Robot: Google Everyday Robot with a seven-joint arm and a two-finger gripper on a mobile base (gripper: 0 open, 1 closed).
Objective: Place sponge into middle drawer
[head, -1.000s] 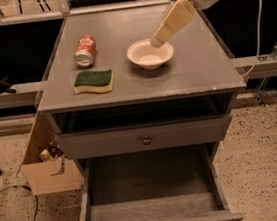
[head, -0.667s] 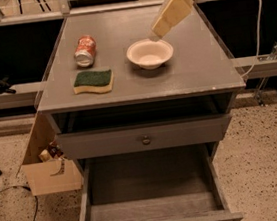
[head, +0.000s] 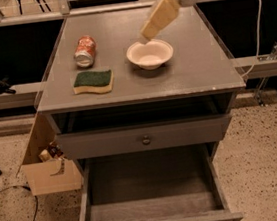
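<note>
The sponge [head: 93,82], dark green on top with pale yellow foam below, lies flat on the cabinet top near its front left. The middle drawer [head: 150,195] is pulled open below, and its bare grey floor holds nothing. My gripper [head: 147,33], cream-coloured, hangs tilted over the back of the cabinet top, just behind and above a white bowl [head: 150,54]. It is well to the right of the sponge, apart from it, and holds nothing that I can see.
A red soda can [head: 85,51] lies on its side behind the sponge. A closed drawer front with a round knob [head: 145,140] sits above the open drawer. A cardboard box [head: 48,164] stands on the floor at the cabinet's left. A cable [head: 260,22] hangs at the right.
My gripper has shifted to the left. The sponge, can and bowl have not moved.
</note>
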